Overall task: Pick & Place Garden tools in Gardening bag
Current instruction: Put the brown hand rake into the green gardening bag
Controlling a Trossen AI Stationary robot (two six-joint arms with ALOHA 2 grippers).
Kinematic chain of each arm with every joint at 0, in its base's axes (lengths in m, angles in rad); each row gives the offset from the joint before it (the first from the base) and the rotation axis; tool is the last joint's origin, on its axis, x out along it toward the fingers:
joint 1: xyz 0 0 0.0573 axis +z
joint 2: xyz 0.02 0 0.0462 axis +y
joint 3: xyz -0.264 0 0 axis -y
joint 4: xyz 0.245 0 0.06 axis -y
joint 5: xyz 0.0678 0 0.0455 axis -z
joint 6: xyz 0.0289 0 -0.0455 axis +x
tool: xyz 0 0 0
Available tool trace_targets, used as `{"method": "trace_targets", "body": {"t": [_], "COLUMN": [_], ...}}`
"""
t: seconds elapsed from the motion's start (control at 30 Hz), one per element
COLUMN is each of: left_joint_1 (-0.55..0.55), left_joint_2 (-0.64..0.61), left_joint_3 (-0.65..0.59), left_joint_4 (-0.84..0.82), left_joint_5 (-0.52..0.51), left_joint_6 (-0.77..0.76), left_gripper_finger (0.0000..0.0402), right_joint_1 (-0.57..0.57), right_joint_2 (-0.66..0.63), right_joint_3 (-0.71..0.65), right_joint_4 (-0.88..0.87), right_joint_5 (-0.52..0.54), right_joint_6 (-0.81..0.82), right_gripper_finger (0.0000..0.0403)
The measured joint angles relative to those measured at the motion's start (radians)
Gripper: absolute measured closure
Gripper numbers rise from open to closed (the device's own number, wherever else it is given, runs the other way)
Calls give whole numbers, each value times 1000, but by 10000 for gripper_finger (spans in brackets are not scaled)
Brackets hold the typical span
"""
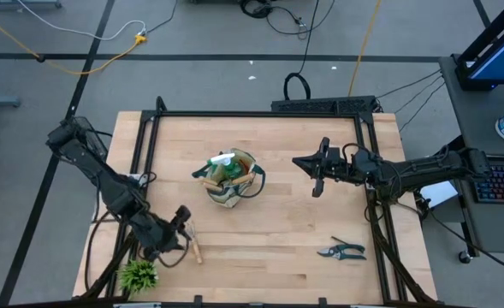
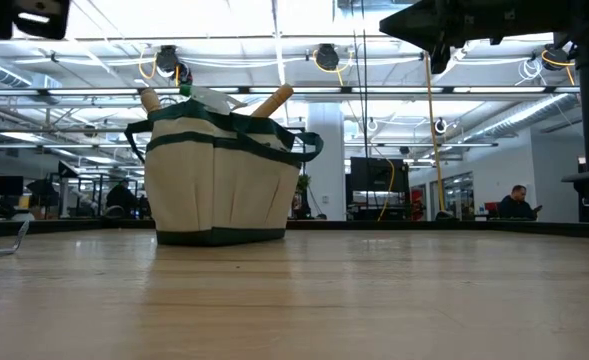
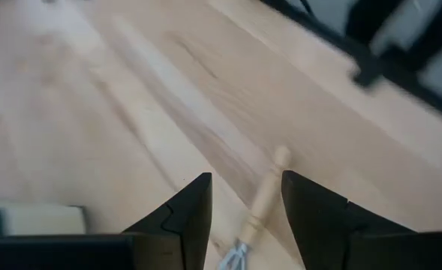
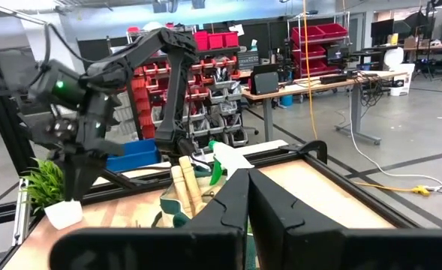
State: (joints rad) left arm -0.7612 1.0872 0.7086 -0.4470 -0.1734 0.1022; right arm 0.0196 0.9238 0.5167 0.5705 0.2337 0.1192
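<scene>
The beige gardening bag (image 1: 231,178) with dark green trim stands at the table's middle. Wooden handles and a green spray bottle stick out of its mouth, which also shows in the low view (image 2: 219,170). A wooden-handled pronged rake (image 1: 194,244) lies flat on the table near the front left. My left gripper (image 1: 183,219) is open over the rake. In the left wrist view its fingers (image 3: 247,180) stand on either side of the rake's handle (image 3: 266,196) without touching it. Dark pruning shears (image 1: 341,251) lie on the table at the front right. My right gripper (image 1: 318,171) is shut and empty, raised to the right of the bag; its fingers show closed (image 4: 249,202).
A small leafy green plant (image 1: 138,275) in a white pot stands at the table's front left corner, close to my left arm. A black frame (image 1: 260,113) runs round the table. Bare wood lies between the bag and the front edge.
</scene>
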Motion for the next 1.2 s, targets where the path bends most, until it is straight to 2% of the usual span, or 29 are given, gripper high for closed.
{"method": "trace_targets", "body": {"t": [0.33,0.63,0.77,1.2], "left_joint_1": [-10,41,68,120], "left_joint_2": [133,251,303,412], "left_joint_3": [0,0,0,0], "left_joint_4": [-21,28,56,171], "left_joint_5": [80,78,127,173], "left_joint_6": [250,319,328,390], "left_gripper_finger": [234,234,234,234], "right_joint_1": [0,0,0,0], "right_joint_2": [0,0,0,0], "right_joint_3": [0,0,0,0], "right_joint_4": [0,-1,-1,-1], "right_joint_5": [0,0,0,0], "right_joint_6": [0,0,0,0], "right_gripper_finger": [401,401,401,401]}}
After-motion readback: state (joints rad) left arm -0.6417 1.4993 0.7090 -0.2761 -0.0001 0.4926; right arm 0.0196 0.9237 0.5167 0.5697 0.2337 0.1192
